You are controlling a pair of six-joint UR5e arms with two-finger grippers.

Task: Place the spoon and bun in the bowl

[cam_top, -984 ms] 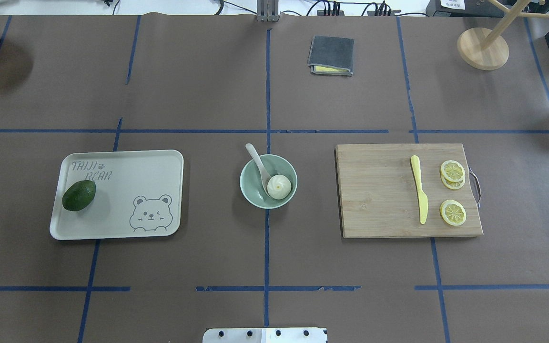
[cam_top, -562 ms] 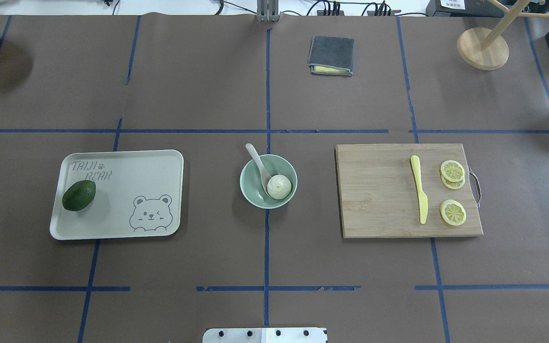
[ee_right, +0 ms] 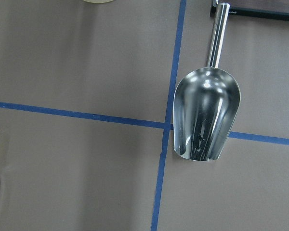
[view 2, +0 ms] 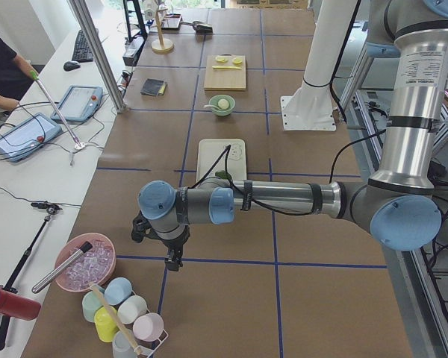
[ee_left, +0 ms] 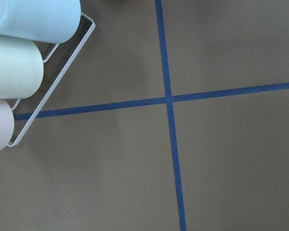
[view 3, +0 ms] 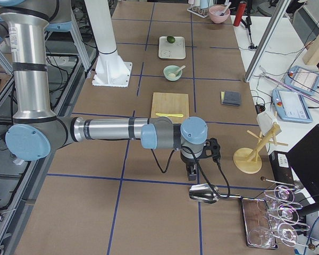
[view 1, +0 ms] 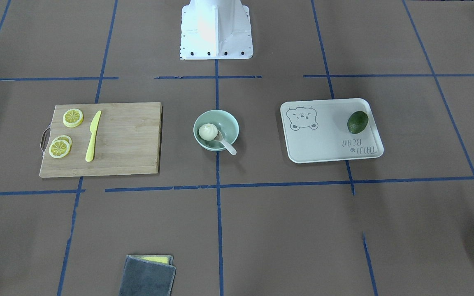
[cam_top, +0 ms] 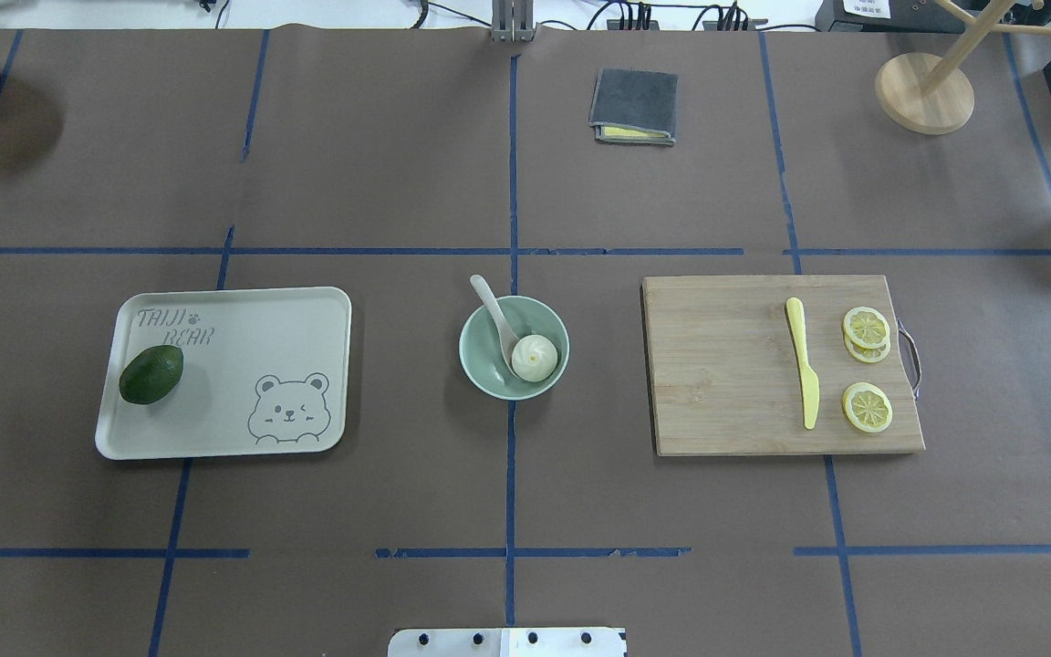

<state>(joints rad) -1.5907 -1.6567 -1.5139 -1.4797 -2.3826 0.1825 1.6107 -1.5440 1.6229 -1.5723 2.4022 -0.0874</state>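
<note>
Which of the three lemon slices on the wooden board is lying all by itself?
The lemon slice nearest the robot, beside the yellow knife, lies alone on the board. The other two slices overlap each other farther back.

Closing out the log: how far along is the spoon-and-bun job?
Done: the bun sits in the bowl, and the spoon rests in it, handle over the rim. In hand: nothing visible; the left pincer and right pincer hang far from the bowl. Left: apparently nothing.
</note>
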